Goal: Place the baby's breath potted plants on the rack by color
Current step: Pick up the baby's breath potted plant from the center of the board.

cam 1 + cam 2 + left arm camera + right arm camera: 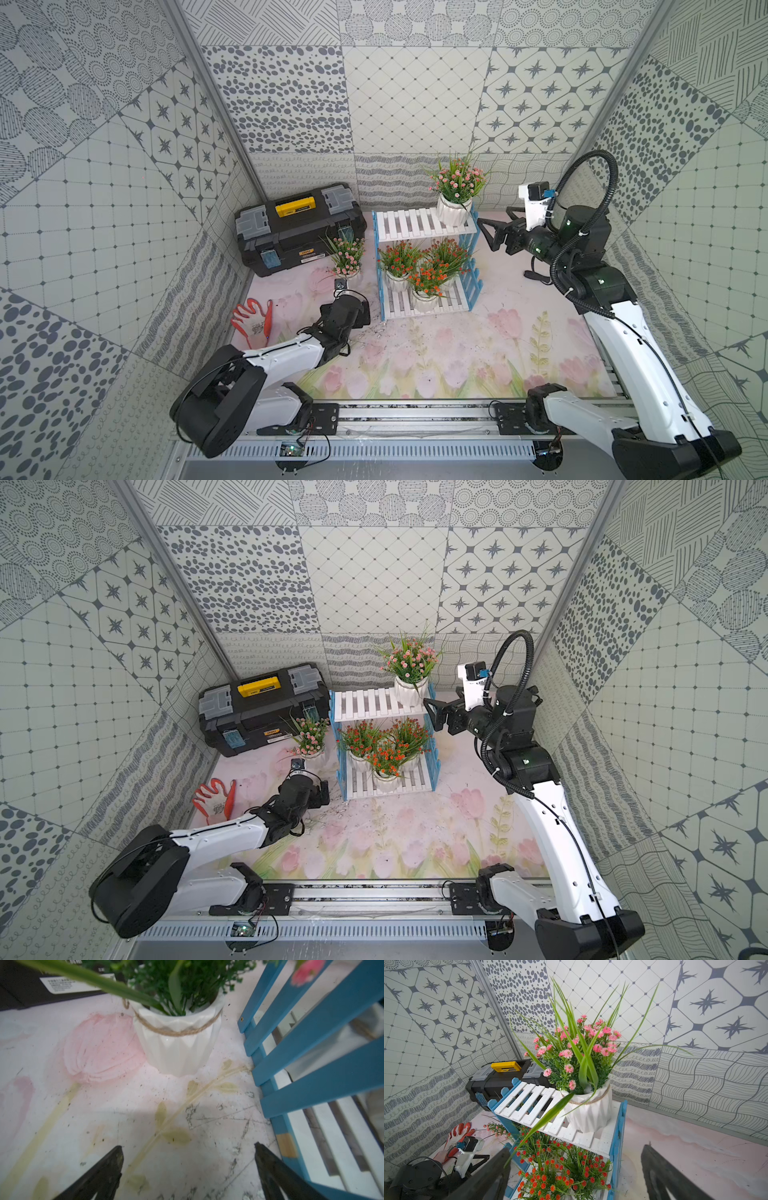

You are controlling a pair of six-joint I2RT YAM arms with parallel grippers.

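The rack (409, 224) stands mid-table, white slats with blue picket sides. One pink baby's breath potted plant (455, 189) sits on the right end of its upper shelf. Three orange-red ones (430, 276) crowd the lower shelf. A second pink plant (347, 255) stands on the table just left of the rack; its white pot (176, 1043) is close ahead of my left gripper (188, 1146). That gripper is open and empty, low over the table, with the rack's blue side (311, 1043) beside it. My right gripper (577, 1148) hangs open and empty, right of the upper shelf.
A black toolbox (299, 226) with a yellow handle lies at the back left, right behind the pink plant on the table. An orange-and-white glove (253, 320) lies on the table by the left arm. Patterned walls enclose three sides.
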